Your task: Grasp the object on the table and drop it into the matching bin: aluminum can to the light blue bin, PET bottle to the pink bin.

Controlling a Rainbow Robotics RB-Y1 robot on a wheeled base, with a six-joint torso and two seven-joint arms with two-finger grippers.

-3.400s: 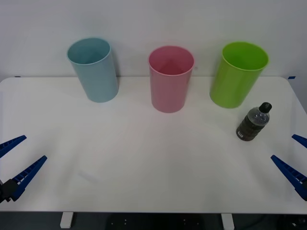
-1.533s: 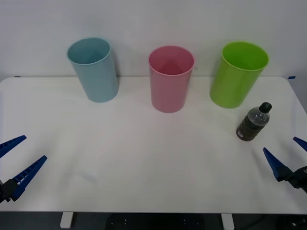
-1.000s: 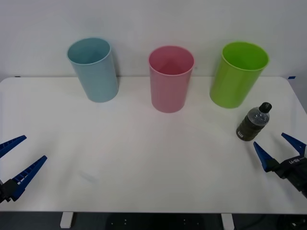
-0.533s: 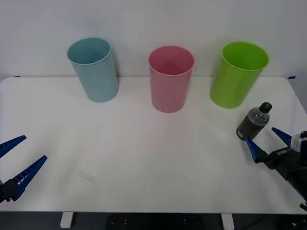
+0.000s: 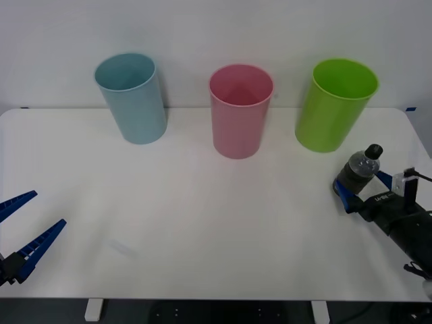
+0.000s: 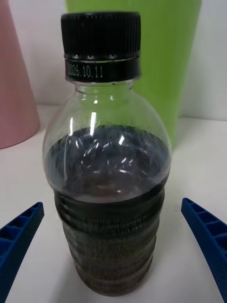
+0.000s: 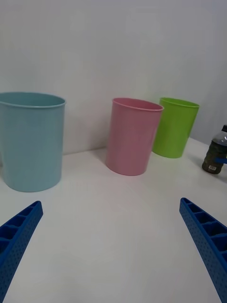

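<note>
Seen from the front: PET bottle (image 5: 358, 174) upright at the right edge of the frame, on the white table (image 5: 202, 223), just below and right of the lime green bin (image 5: 335, 104). Right gripper (image 5: 364, 190) spread wide around the bottle's base, one blue finger either side, neither pressing on it, nothing gripped. In the right wrist view, bottle (image 6: 108, 156) standing mid-frame between the two blue fingertips (image 6: 21, 232), clear gaps on both sides, black cap on, dark olive-brown contents below a clear shoulder. Across the upper frame, left to right: light blue bin (image 5: 131, 98), pink bin (image 5: 239, 110), lime green bin. Left gripper (image 5: 23, 229) parked at lower left, fingers wide apart, holding nothing.
</note>
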